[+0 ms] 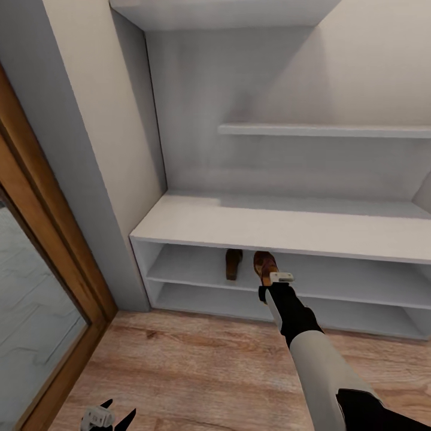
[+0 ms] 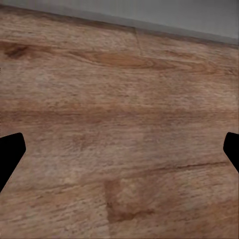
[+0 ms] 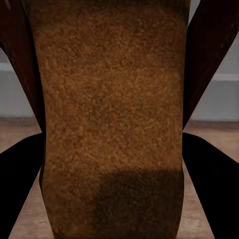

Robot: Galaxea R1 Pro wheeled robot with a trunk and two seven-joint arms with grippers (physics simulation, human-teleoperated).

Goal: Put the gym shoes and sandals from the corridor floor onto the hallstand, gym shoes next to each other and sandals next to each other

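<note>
One dark brown sandal (image 1: 233, 264) lies on the upper open shelf of the pale hallstand (image 1: 287, 226). Just to its right, at the shelf's front edge, is the second sandal (image 1: 264, 265), with my right gripper (image 1: 266, 284) shut on it. In the right wrist view this sandal's brown surface (image 3: 112, 99) runs between the black fingers (image 3: 20, 184). I cannot tell whether it rests on the shelf. My left gripper (image 1: 111, 416) hangs open low over the corridor floor (image 2: 119, 124), holding nothing. The gym shoes are out of view.
A wood-framed glass door (image 1: 36, 287) and a grey wall corner (image 1: 90, 179) stand to the left of the hallstand. A floating shelf (image 1: 323, 130) is fixed to the back panel above the bench top. Plank floor (image 1: 197, 365) lies before the rack.
</note>
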